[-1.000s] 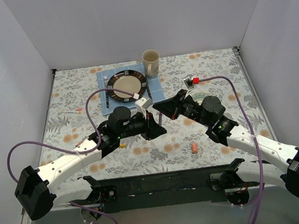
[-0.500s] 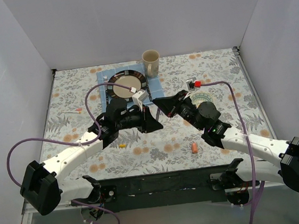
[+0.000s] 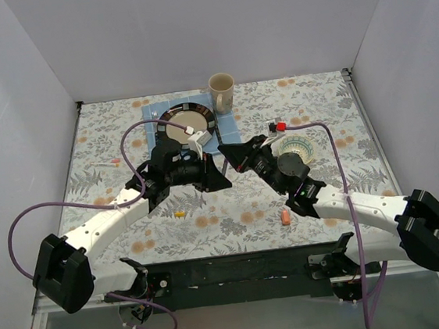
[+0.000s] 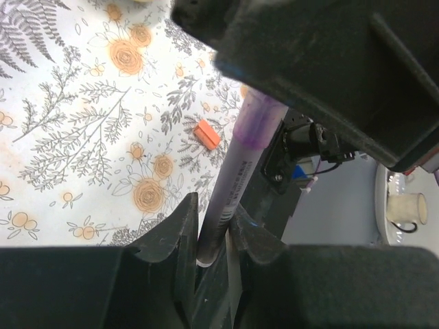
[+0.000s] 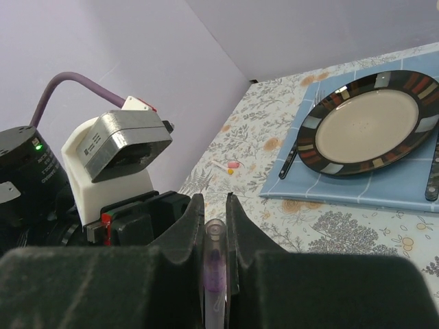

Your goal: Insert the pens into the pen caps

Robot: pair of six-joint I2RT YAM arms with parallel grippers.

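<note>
Tablecloth [image 3: 232, 209]; pen [image 4: 236, 164] in left hand [image 4: 212, 221], cap [image 5: 215, 264] in right hand [image 5: 214, 205]; illegible label [image 5: 91, 149]

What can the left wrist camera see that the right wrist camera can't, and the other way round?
Only left wrist: an orange cap lying loose. Only right wrist: the dark-rimmed plate on its blue mat, with a fork. Both: the grey-purple pen pinched in the left fingers, the purple cap in the right fingers, and the floral tablecloth.

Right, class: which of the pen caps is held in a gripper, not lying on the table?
The purple cap, pinched in the right gripper; the orange cap and yellow cap lie loose on the tablecloth.
</note>
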